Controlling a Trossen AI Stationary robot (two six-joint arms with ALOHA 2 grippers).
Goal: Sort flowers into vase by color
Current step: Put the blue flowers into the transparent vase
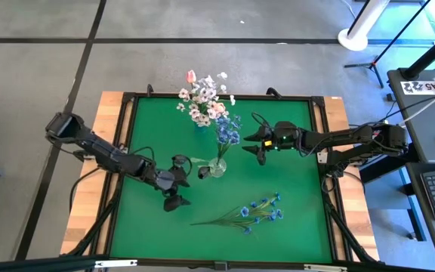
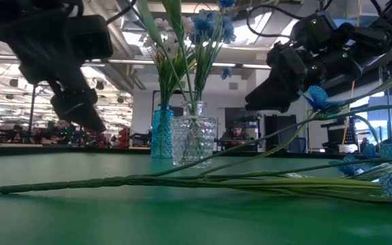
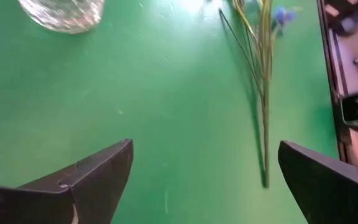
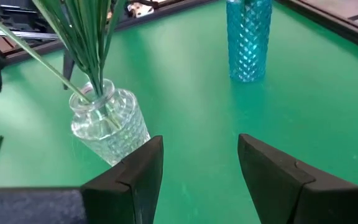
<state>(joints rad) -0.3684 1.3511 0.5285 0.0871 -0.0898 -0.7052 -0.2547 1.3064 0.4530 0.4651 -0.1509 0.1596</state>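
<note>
A spray of blue flowers (image 1: 251,213) lies flat on the green table, its stem end (image 3: 265,177) pointing toward the left side. A clear glass vase (image 1: 217,168) holds blue flowers (image 1: 227,133). Behind it a blue vase (image 4: 248,40) holds white and pink flowers (image 1: 205,98). My left gripper (image 1: 180,183) hovers open just left of the clear vase, and the lying stem's end shows between its fingers (image 3: 104,177) in the wrist view, untouched. My right gripper (image 1: 252,146) stands open to the right of the clear vase (image 4: 107,127), with nothing between its fingers.
A raised black frame (image 1: 319,136) borders the green mat, with wooden table edges outside it. Bare mat lies at the near left (image 1: 146,227) and the far right (image 1: 293,113). The room shows beyond the table in the low view.
</note>
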